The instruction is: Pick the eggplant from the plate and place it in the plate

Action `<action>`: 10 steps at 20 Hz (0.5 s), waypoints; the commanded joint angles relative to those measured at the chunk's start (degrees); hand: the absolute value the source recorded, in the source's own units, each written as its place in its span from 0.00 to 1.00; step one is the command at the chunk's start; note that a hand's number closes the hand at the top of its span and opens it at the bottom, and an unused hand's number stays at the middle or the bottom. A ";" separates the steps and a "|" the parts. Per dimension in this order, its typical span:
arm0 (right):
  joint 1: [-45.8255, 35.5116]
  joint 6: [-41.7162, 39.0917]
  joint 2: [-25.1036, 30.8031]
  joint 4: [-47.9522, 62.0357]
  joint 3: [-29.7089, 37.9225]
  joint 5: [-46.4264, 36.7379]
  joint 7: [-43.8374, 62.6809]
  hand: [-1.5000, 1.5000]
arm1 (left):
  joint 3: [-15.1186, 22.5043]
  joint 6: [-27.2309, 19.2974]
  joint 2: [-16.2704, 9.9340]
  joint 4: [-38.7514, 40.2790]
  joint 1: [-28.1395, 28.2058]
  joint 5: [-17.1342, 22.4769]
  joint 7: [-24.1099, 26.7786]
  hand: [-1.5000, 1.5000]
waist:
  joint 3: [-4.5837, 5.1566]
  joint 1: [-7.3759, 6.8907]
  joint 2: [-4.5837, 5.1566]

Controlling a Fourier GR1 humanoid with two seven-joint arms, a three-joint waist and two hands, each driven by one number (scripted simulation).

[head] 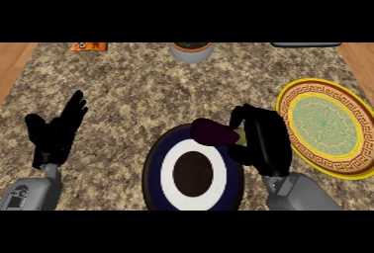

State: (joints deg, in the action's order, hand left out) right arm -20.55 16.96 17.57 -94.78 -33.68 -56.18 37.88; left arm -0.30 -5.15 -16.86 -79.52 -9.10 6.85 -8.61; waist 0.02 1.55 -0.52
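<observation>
Two plates in play: dark blue plate with white ring and brown centre, near the lower edge, and yellow patterned plate off to the right, well apart from the rim of the first. Held above the blue plate's upper right rim: the eggplant, dark purple, stem end in the right hand. Closed around it now, fingers curled over the stem side, thumb apparently on the near side; contact made, full wrap hard to confirm from this angle. Already lifted, the eggplant held over the rim. So: carry step starting, pick complete.

Resting at the left, open, fingers up, holding nothing: the left hand.

Next, probably: carrying right across the bare counter, lowering over the yellow plate's green centre before releasing. Watching for: clipping the yellow rim on the way in.

Also at the far edge: grey pot, orange packet; both out of the path.
</observation>
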 commanded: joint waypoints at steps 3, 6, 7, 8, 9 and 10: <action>4.26 -0.81 2.60 -13.81 7.08 -5.05 9.02 1.00 | 0.63 0.36 0.68 0.23 -0.85 -0.83 -0.75 0.50 | 0.00 -0.43 0.21; 8.93 2.56 7.26 -14.07 15.50 3.37 3.29 1.00 | -1.46 2.50 -0.65 2.06 0.13 0.23 2.02 0.50 | -0.03 -0.75 0.44; 6.53 2.97 4.80 -8.75 16.79 2.94 1.97 1.00 | -0.45 1.45 0.94 1.18 -0.52 -0.70 0.76 0.50 | -0.03 -1.38 0.53; 15.26 6.73 7.15 -14.18 16.53 5.45 -0.11 1.00 | -0.82 1.35 1.21 2.08 -1.61 -0.22 1.18 0.50 | -0.06 -0.61 0.46; 11.83 6.29 6.32 -10.98 19.73 8.63 -1.57 1.00 | -0.84 2.09 0.24 -0.21 -0.81 -0.08 -0.80 0.50 | -0.06 -1.29 0.50; 11.46 7.84 7.51 -7.52 22.49 9.76 -4.69 1.00 | -0.19 1.93 0.75 -2.13 -0.93 -0.21 -1.95 0.50 | -0.07 -1.47 0.52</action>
State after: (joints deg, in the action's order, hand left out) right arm -11.22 21.70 23.15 -104.70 -18.19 -51.74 38.22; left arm -0.75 -3.73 -16.32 -79.42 -9.77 6.61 -8.75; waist -0.01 0.59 -0.11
